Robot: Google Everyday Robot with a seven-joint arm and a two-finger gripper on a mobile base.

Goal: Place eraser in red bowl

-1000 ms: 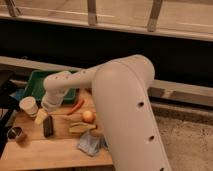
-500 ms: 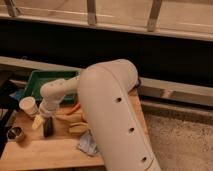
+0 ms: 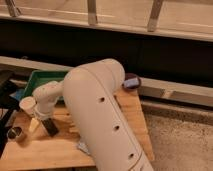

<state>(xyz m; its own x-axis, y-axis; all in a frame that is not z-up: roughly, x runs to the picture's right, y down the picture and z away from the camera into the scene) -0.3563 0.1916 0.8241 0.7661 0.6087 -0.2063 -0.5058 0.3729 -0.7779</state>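
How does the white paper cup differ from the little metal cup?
The paper cup is white and taller; the metal cup is dark, shiny and squat. The paper cup stands nearer the green tray; the metal cup nearer the front of the table. Both stand upright near the claw, low over the table.

A white arm (image 3: 100, 115), dotted with dark holes, hangs its yellow-fingered pincer (image 3: 45, 120) just over a matte black eraser (image 3: 51, 128) on the pale, wood-grained table (image 3: 40, 152). Around it we see a green tray (image 3: 50, 77), a cream cup (image 3: 27, 105), a silvery metal cup (image 3: 15, 133) and a pale yellow piece (image 3: 34, 125). A dark purple bowl (image 3: 135, 76) holds something blue (image 3: 128, 84). The floor (image 3: 180, 135) is speckled grey.
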